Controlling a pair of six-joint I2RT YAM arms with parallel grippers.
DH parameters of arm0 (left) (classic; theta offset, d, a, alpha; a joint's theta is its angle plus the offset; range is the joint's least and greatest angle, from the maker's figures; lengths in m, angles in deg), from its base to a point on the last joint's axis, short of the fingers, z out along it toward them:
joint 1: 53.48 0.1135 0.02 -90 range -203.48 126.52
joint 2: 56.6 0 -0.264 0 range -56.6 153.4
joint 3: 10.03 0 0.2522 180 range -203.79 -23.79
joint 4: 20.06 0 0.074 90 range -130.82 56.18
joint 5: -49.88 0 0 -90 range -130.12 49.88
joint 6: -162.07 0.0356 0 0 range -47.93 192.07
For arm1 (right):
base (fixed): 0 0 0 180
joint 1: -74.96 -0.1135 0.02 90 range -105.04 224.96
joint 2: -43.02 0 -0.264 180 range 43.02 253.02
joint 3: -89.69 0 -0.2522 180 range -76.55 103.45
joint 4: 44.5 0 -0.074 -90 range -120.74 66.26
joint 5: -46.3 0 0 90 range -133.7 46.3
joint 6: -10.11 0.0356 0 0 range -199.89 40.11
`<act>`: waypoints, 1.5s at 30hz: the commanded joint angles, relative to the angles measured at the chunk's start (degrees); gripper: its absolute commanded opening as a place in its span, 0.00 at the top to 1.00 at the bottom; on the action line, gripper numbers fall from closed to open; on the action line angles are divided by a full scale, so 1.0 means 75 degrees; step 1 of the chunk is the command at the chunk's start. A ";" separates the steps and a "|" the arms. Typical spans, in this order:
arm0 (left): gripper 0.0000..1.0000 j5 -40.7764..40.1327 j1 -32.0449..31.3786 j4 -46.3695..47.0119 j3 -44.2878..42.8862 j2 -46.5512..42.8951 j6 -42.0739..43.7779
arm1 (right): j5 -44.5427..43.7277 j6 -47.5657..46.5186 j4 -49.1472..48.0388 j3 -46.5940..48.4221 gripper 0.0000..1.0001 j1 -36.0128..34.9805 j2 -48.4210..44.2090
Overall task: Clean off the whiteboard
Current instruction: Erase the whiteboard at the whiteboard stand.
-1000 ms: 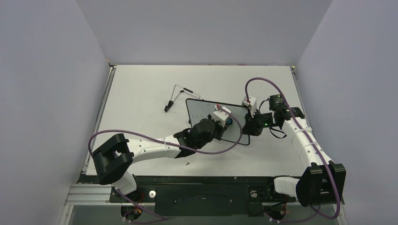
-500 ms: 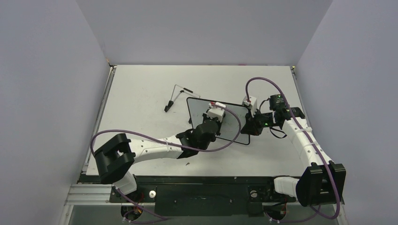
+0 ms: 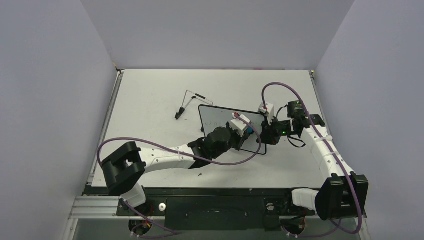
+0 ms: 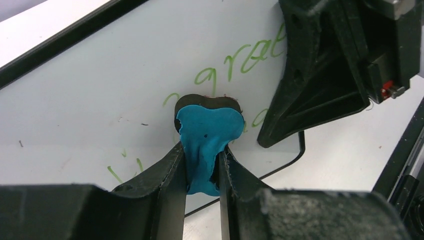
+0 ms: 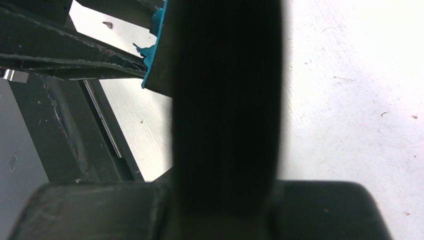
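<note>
The whiteboard [image 3: 214, 120] is held tilted above the tabletop [image 3: 150, 90], bearing green writing. The left gripper [image 4: 202, 167] pinches a blue eraser [image 4: 210, 127] against it; the right gripper [image 4: 274, 131] holds the board's right edge

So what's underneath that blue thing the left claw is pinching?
The whiteboard, with green handwriting showing around the blue eraser pinched in the left gripper. Whether any writing lies directly beneath the eraser cannot be seen: it covers that spot.
</note>
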 commanded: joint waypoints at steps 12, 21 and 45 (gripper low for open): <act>1.00 -0.2512 0.0601 -0.1172 -0.0622 -0.0053 -0.1239 | 0.0361 -0.0238 0.0134 0.0037 1.00 -0.0097 -0.0233; 1.00 -0.0046 0.0329 0.0392 -0.0298 -0.0243 0.0013 | 0.0381 -0.0270 0.0167 0.0037 1.00 -0.0097 -0.0233; 1.00 -0.0257 0.0460 -0.0508 -0.0693 -0.0228 -0.0566 | 0.0408 -0.0336 0.0237 0.0053 1.00 -0.0100 -0.0217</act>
